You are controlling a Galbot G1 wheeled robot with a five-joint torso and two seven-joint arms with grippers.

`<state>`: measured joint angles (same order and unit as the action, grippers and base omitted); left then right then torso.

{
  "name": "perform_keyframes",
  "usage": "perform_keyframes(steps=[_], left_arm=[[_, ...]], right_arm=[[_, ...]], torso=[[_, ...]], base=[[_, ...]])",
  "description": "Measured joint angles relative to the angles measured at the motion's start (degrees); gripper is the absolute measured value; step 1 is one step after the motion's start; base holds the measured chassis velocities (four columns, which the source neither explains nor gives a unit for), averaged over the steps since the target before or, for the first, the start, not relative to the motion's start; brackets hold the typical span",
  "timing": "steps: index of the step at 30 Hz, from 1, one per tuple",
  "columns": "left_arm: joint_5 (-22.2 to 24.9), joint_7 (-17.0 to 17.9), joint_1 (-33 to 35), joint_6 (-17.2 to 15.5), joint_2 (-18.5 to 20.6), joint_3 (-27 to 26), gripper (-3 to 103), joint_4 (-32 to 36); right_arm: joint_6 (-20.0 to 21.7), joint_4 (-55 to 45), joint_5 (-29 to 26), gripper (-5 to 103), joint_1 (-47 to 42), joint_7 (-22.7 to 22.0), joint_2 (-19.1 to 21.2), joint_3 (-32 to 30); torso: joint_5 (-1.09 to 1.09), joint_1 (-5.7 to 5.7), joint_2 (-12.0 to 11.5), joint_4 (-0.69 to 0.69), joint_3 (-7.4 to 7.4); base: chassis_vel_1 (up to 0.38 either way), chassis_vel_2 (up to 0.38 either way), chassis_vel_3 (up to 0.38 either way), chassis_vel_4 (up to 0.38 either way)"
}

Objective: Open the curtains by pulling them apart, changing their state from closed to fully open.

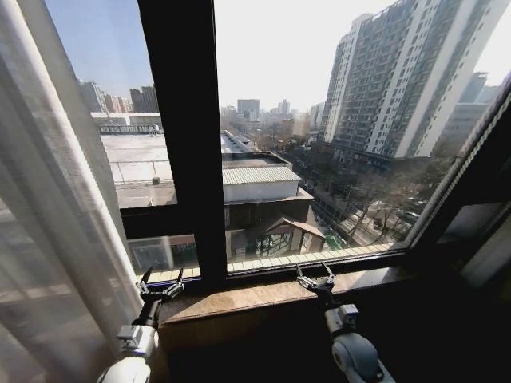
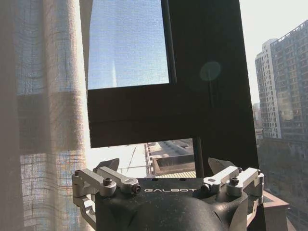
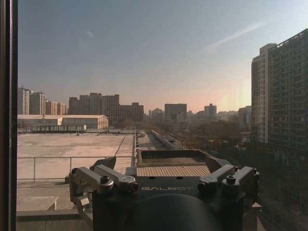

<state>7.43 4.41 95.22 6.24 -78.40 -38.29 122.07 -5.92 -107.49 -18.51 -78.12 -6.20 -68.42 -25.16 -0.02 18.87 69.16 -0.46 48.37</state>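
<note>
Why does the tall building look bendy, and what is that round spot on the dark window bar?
Head view: the wide lens tilts the tall building and curves the window frame. Left wrist view: the faint round spot is lens flare from sunlight, which also glows through the sheer curtain. Right wrist view: the sky shades from blue-grey to a pinkish glow near the horizon.

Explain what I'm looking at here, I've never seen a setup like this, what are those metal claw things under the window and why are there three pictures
The claws are a wheeled robot's two grippers. The head view looks down from a camera on its head: the left gripper and the right gripper both reach toward the stone window sill, open and holding nothing. The other two pictures come from cameras on each wrist, looking past that arm's own fingers out through the glass. A sheer white curtain hangs gathered at the robot's left, beside the left gripper but not held. The dark window frame stands in the middle, with city buildings outside. Nothing lies on the sill.
</note>
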Motion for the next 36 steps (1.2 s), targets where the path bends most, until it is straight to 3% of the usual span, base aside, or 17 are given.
perform_keyframes(steps=[4,15,24,27,36], left_arm=[[-1.2,2.8,3.7,1.8,-0.9,-2.5,100,1.8],[2.4,3.9,4.1,2.6,1.7,-11.7,100,-0.4],[8.8,-0.2,-2.0,3.6,6.1,-11.1,100,-9.2],[13.0,-2.2,-6.4,4.1,8.7,-9.6,100,-13.5],[15.8,-5.9,-14.5,3.7,14.3,-6.7,97,-20.9]], right_arm=[[0.0,0.0,0.0,100,0.0,0.0,0.0,0.0],[0.0,0.0,0.0,100,0.0,0.0,0.0,0.0],[0.0,0.0,0.0,100,0.0,0.0,0.0,0.0],[0.0,0.0,0.0,100,0.0,0.0,0.0,0.0],[0.0,0.0,0.0,100,0.0,0.0,0.0,0.0]], torso=[[0.00,-0.01,0.0,-0.01,0.00],[-0.01,0.00,0.0,0.00,0.00],[-0.02,0.00,0.0,-0.01,0.01],[0.00,0.01,0.0,-0.01,0.01],[0.00,0.01,0.0,-0.01,0.01]], base=[[0.000,0.000,0.000,0.000],[0.000,0.000,0.000,0.000],[0.000,0.000,0.000,0.000],[0.000,0.000,0.000,0.000],[0.000,0.000,0.000,0.000]])
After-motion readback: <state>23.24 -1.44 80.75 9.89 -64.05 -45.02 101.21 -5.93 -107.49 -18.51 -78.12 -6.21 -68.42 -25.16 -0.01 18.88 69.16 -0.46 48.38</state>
